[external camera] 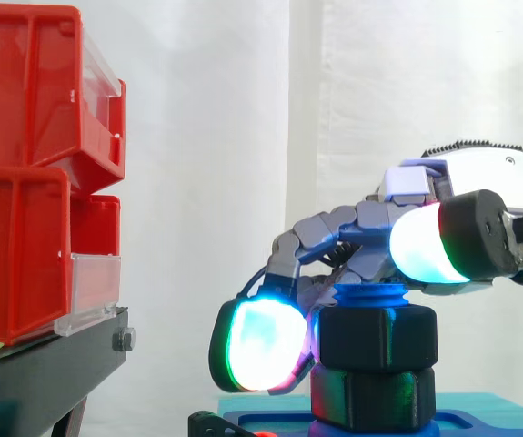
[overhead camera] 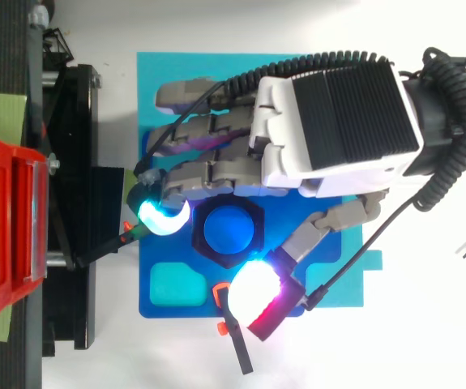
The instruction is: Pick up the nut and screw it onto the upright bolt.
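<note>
Already threaded, the nut sits near the top of the upright bolt, the hand close above the bolt — it does not grip the nut — and further turning should stay level, square to the bolt.

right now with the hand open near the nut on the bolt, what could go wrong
1. The hand's glowing pads do not hold the nut, and one stands higher than it, so they may slip while turning.
2. In the side view the nut seems to sit against the black hex piece below, with the bolt tip above; more turning could jam it.
</note>
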